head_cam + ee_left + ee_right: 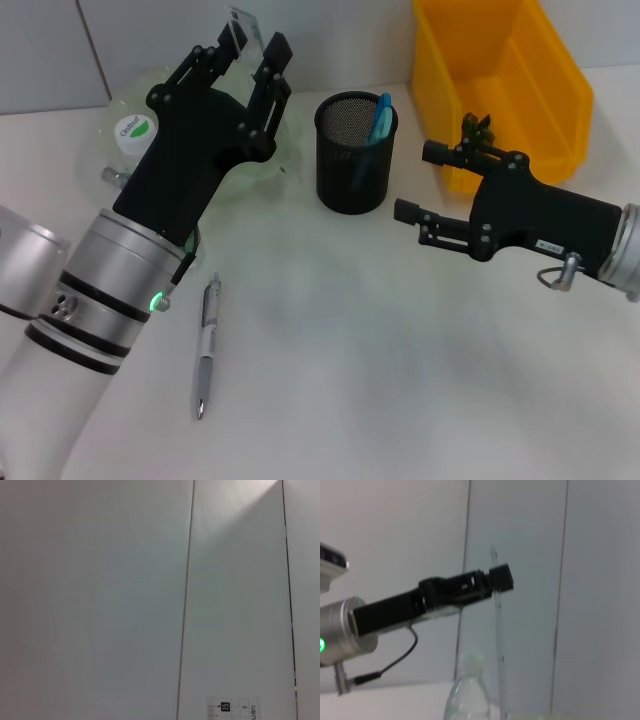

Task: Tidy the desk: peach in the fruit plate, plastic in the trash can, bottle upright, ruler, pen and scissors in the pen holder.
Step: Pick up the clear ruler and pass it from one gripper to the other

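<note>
The left gripper (pixel 250 52) is holding a clear ruler (pixel 243 24) pinched between its closed fingers, raised above the table (pixel 400 350) and just left of the black mesh pen holder (pixel 355 152). The ruler is standing nearly upright and looks thin and see-through, with printed markings showing in the left wrist view (pixel 234 707). The holder is already carrying a blue item (pixel 381 118), possibly the scissors, though that is hard to tell. The pen (pixel 206 345) is lying on the table, not yet put away. The bottle (pixel 467 690) seems to be standing upright behind the left arm. The right gripper (pixel 418 185) is hovering beside the yellow bin (pixel 560 90), fingers apart and holding nothing. The peach and plastic cannot be made out.
</note>
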Available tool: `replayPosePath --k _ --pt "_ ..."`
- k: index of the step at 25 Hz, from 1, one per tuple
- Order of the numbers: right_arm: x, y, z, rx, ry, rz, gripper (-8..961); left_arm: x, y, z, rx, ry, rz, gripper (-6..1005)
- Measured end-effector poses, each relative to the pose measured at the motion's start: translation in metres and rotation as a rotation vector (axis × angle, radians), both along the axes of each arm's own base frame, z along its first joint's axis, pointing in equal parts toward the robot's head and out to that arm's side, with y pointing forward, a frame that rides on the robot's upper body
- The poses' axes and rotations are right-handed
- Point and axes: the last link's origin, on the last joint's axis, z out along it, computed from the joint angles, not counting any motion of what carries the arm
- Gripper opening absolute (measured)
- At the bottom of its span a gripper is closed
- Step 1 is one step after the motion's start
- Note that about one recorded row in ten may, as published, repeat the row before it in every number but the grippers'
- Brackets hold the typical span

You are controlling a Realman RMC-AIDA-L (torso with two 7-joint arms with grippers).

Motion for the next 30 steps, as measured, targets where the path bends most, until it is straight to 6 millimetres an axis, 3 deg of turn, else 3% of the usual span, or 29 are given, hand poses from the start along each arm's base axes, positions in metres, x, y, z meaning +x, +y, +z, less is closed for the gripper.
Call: replayPosePath --k 8,14,30 --pt "-0.006 -0.002 -0.021 0.110 0.100 -0.021 768 0.006 0.002 -0.001 0.006 0.013 -0.017 425" --pt "-0.018 0.004 -0.042 0.087 0.108 -0.039 767 0.012 0.004 -0.006 0.010 0.049 -0.037 428" --pt "-0.041 0.016 -0.058 0.049 0.160 -0.061 764 0.019 0.014 -0.015 -0.029 0.095 -0.017 437"
